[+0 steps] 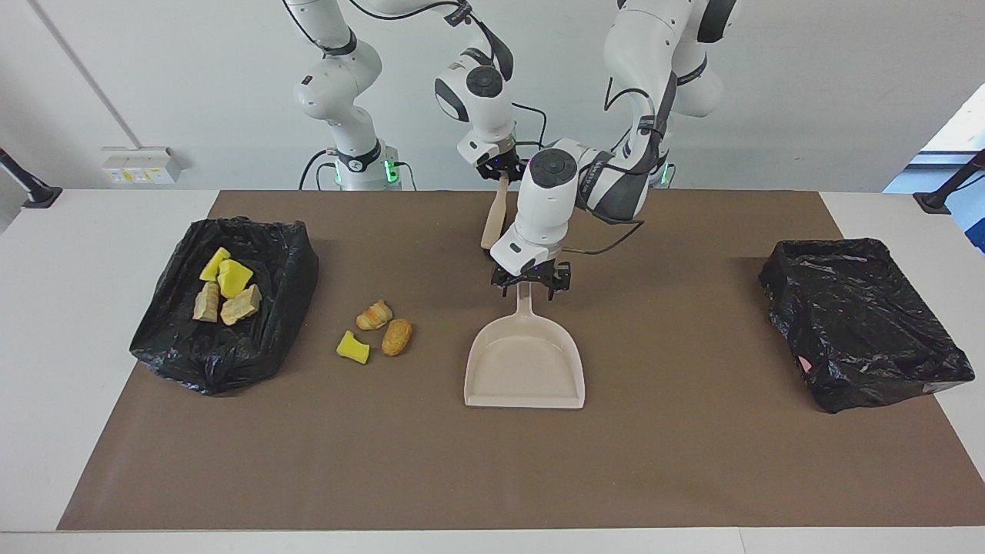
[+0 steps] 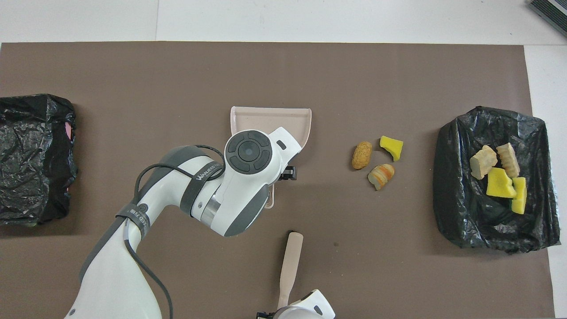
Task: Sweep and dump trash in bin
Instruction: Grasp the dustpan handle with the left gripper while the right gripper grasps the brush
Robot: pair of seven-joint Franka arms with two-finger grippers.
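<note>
Closing too high or off-centre on the dustpan [image 1: 525,362] handle is the main risk: the left claw [image 1: 531,282] stands spread wide, above the handle, still clear of the desk [image 1: 692,462], and a skewed pinch could twist the pan or let it slip once lifted. The right claw [image 1: 500,169], clamped on the brush [image 1: 493,219] handle, hangs just beside the left arm, so the two could knock together as sweeping begins.

Counted: three loose trash pieces [image 1: 375,331] lie on the desk toward the right arm's end from the left claw, one yellow and two tan-orange; four more, two yellow and two tan, sit in the bin [image 1: 223,308] past them. A second black-bagged bin [image 1: 862,323] sits toward the left arm's end. One dustpan, one brush, two bins.
</note>
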